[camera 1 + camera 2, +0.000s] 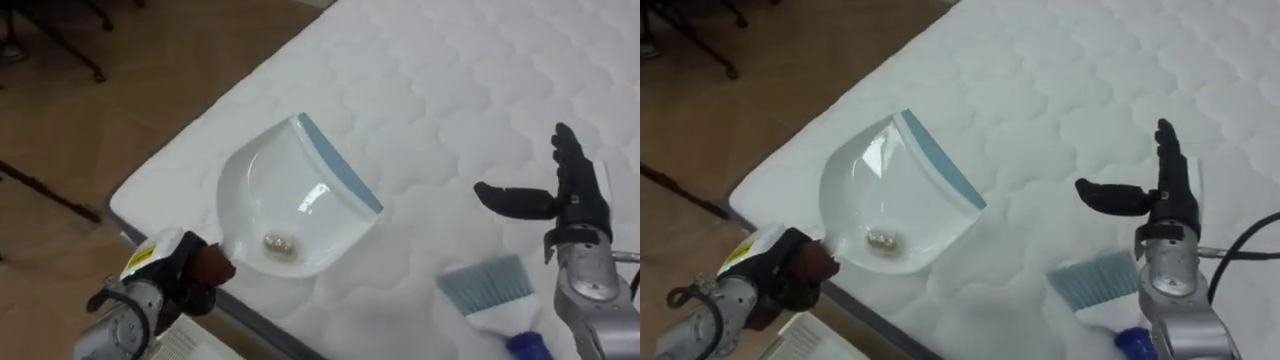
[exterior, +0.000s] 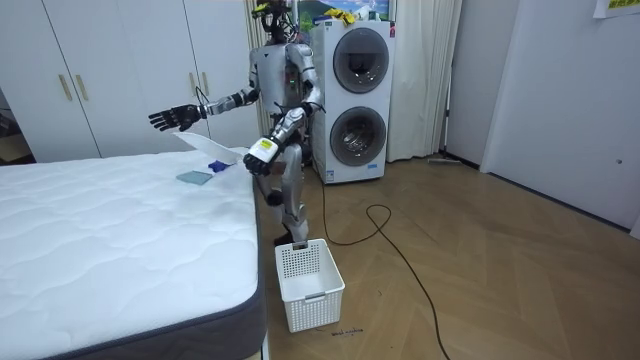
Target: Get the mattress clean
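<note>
- Debris (image 1: 281, 243): a small pale clump sat low in the bowl of the white dustpan (image 1: 290, 200), which was held over the near left corner of the bed (image 1: 450, 80) with its blue-edged lip raised.
- Left robot hand (image 1: 185, 270): clenched round the dustpan's dark handle.
- Brush (image 1: 495, 290): lay on the bed, near right, just beside the right forearm.
- Right robot hand (image 1: 570, 195): released, fingers straight, thumb out, above the bed and holding nothing.
- Risk, judged: if the lip dipped during the carry, the clump would probably slide out onto the bed or floor.
- Risk, judged: a swing of the right arm could knock the brush off the bed.
- The room view showed a white basket (image 2: 310, 285) on the floor at the bed's corner, by the robot's feet. It was probably the dump target.
- The eye views showed the clump, which was too small to tell in the room view.
</note>
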